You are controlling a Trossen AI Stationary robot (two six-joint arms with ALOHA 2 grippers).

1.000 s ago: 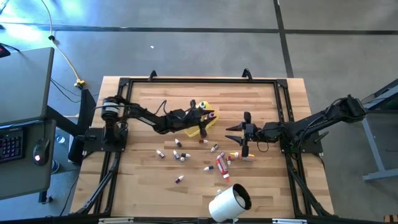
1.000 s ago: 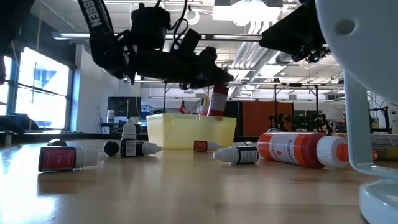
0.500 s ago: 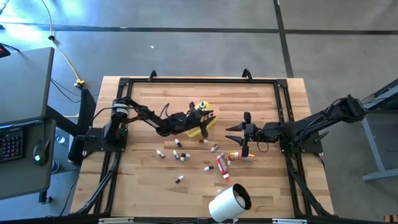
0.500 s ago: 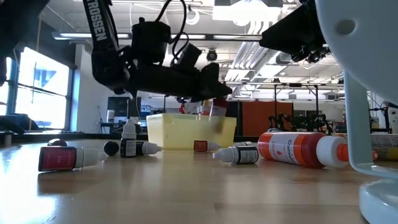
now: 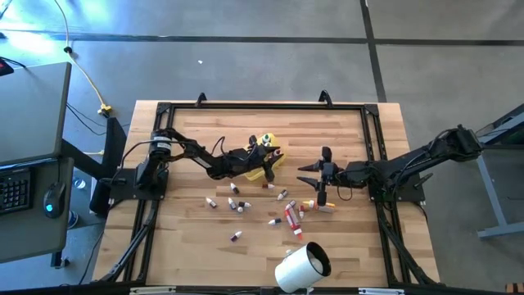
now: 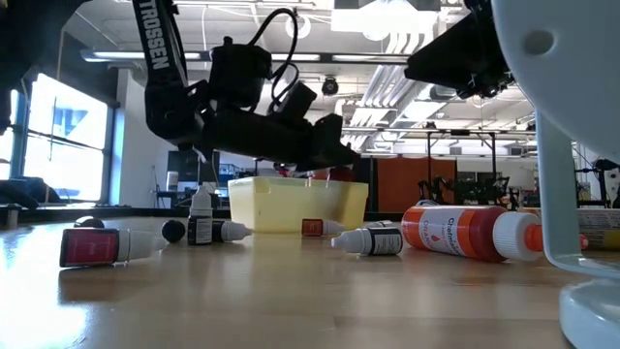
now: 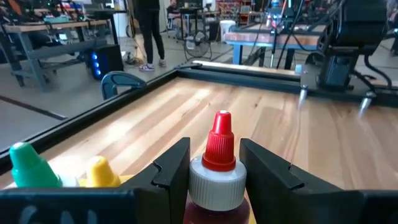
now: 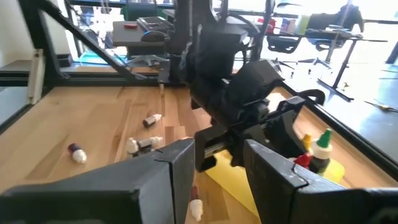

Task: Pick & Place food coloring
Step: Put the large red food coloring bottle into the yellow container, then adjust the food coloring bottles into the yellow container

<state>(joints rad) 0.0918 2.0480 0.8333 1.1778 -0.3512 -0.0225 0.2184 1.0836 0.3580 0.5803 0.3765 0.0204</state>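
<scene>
Gripping a red-capped dropper bottle [image 7: 219,163], your left gripper [image 7: 214,171] hangs over the yellow plastic tray [image 5: 274,161]; your right gripper [image 5: 315,181] waits nearby, fingers apart, empty.

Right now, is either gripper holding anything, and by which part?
The left gripper, over the yellow tray, holds a red-capped bottle by its shoulder just below the cap. The right gripper holds nothing.

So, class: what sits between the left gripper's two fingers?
A red-capped tube stands upright between the left gripper's fingers, seen in the left wrist view.
</scene>
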